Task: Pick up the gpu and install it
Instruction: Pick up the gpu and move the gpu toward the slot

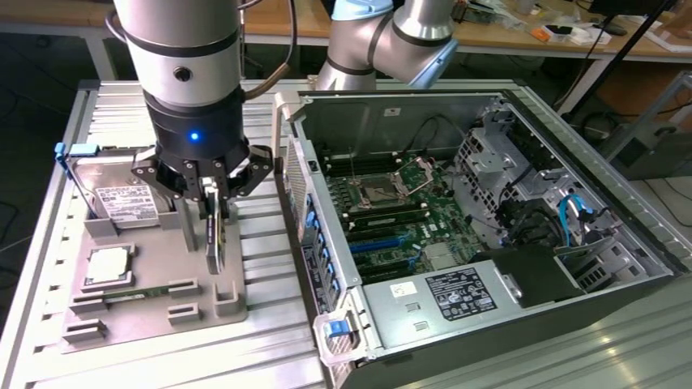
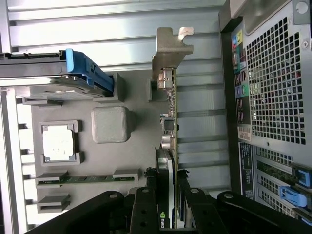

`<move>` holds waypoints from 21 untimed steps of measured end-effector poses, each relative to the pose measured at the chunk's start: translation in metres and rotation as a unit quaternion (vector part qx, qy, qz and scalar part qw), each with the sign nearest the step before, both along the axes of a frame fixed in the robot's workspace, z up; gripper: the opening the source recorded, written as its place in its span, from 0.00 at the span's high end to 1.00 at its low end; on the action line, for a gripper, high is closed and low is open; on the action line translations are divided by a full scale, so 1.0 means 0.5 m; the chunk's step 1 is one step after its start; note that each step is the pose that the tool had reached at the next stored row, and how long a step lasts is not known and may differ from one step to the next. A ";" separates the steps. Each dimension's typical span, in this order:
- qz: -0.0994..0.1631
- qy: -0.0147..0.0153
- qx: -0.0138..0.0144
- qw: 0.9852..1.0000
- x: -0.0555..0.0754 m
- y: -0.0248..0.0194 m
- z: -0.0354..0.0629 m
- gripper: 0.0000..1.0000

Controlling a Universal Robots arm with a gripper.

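The gpu (image 1: 215, 237) is a thin dark card seen edge-on, standing upright over the right side of the grey holder tray (image 1: 162, 322). My gripper (image 1: 207, 212) points straight down and is shut on its upper edge, one finger on each face. In the wrist view the gpu (image 2: 171, 112) runs away from the fingers (image 2: 145, 207), with its silver bracket (image 2: 170, 51) at the far end. I cannot tell whether the card's lower edge still touches the tray.
On the tray lie a hard drive with a blue frame (image 1: 125, 198), a processor (image 1: 108, 266) and a slim green memory stick (image 1: 141, 293). The open computer case (image 1: 605, 243) with its motherboard (image 1: 395, 215) stands on the exterior view's right, close beside the tray.
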State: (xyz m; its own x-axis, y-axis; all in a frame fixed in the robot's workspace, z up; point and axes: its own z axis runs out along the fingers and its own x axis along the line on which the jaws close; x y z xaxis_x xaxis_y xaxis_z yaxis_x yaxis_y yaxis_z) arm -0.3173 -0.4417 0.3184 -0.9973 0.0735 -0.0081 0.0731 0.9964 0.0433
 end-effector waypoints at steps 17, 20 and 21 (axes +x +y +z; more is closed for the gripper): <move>-0.001 0.000 0.000 1.000 0.000 0.0000 0.008 0.73; -0.002 0.001 0.000 1.000 0.000 0.0000 0.012 0.73; -0.002 0.001 0.000 1.000 0.000 0.0000 0.013 0.73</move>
